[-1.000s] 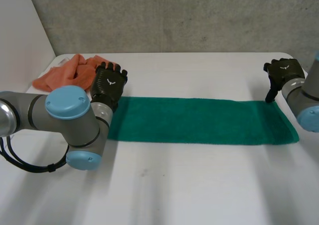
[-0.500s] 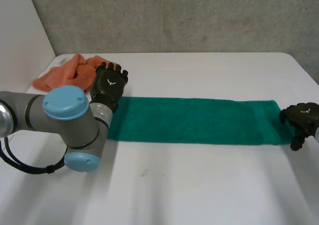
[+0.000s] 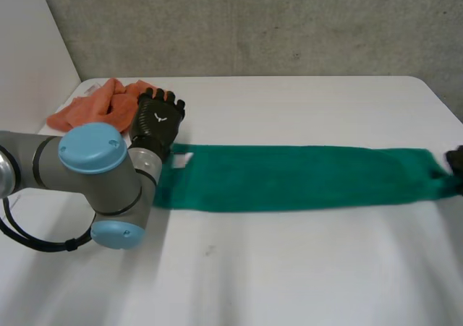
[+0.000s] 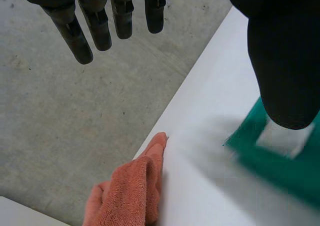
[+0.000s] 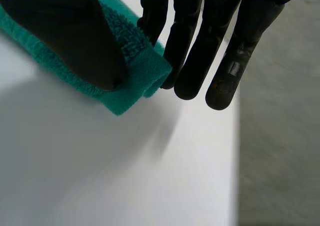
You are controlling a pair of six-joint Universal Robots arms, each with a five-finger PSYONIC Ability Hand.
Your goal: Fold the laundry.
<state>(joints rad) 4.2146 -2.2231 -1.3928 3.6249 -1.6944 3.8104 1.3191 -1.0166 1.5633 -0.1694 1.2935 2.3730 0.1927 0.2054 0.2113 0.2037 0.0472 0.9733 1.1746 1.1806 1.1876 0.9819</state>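
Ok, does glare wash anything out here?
Head view: no hot spots on the white table; the long green towel and crumpled orange cloth are not washed out. Right wrist view: the towel's weave shows beside the right hand pinching its end.

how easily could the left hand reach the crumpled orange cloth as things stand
Probably yes, easily: the open left hand sits right beside the crumpled orange cloth, nothing lying between them.

Towel [image 3: 289, 178] across table [image 3: 289, 268] L–R; crumpled cloth [image 3: 94, 108] far-left corner, beside L hand [image 3: 159, 120].
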